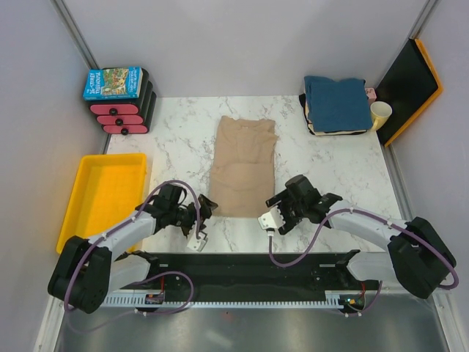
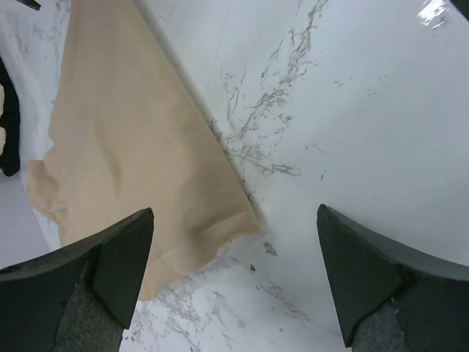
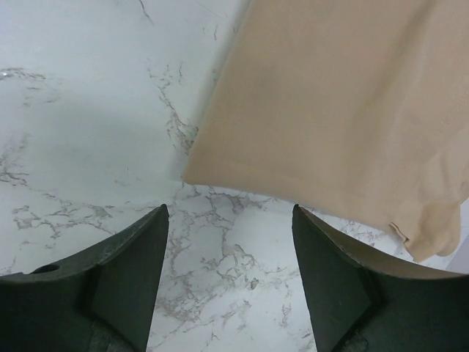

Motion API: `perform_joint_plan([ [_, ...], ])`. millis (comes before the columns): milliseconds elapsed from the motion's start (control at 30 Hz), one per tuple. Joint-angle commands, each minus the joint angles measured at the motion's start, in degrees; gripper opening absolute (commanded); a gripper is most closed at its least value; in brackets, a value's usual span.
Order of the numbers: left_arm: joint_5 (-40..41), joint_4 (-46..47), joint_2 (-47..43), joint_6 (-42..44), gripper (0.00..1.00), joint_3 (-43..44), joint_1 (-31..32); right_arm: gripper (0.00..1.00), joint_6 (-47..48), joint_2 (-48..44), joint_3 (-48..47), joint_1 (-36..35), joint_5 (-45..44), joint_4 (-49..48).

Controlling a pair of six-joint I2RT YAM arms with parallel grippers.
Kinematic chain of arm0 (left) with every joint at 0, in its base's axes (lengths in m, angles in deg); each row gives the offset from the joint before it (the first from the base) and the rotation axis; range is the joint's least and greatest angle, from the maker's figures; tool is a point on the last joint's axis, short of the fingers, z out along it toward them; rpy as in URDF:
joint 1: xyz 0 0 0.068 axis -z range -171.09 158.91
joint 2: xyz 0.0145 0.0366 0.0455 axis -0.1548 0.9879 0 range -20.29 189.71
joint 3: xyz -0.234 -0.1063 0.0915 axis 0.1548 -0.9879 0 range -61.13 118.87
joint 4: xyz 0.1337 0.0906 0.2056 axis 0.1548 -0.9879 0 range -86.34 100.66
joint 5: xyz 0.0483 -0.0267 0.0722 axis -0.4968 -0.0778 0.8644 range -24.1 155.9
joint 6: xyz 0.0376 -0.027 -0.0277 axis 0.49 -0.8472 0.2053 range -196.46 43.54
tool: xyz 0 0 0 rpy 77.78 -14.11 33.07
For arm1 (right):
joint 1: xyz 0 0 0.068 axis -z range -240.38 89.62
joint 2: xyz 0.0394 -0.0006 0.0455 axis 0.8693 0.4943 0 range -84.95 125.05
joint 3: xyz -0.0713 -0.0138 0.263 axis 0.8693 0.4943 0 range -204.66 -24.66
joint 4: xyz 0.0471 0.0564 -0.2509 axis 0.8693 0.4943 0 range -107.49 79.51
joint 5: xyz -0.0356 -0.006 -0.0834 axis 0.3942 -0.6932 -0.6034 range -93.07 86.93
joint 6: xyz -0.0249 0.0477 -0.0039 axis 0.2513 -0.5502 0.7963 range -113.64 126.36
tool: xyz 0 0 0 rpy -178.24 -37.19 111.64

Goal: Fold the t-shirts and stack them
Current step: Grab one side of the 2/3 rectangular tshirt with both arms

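Tan shirt [image 1: 244,167] folded into a long strip, flat, a few creases, lying mid-surface. Teal-topped shirt stack [image 1: 337,103] at the back right. White marble surface [image 1: 183,132], plain grey walls [image 1: 242,44]; yellow tray [image 1: 106,194] left, blue box [image 1: 113,82] back left, cup [image 1: 380,114] beside the stack. Left fingers [image 1: 201,222] spread wide and right fingers [image 1: 277,209] well apart, both holding nothing. They flank the strip's near end, a near corner just ahead of each gap, no contact visible.
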Motion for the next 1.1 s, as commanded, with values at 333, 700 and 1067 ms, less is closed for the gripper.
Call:
perform_joint_plan([
  [333, 2.04, 13.02, 9.43, 3.53, 1.00, -1.03, 0.54, 0.73, 3.42, 4.15, 2.18, -3.18, 3.79, -6.64],
  [700, -0.16, 11.71, 11.97, 2.64, 0.90, -0.24, 0.72, 0.64, 1.84, 6.78, 3.24, -3.62, 4.32, -11.83],
  [1067, -1.56, 9.16, 8.64, 0.01, 0.02, 0.37, 0.98, 0.00, -3.32, 5.91, 1.06, -4.23, 4.32, -10.35],
])
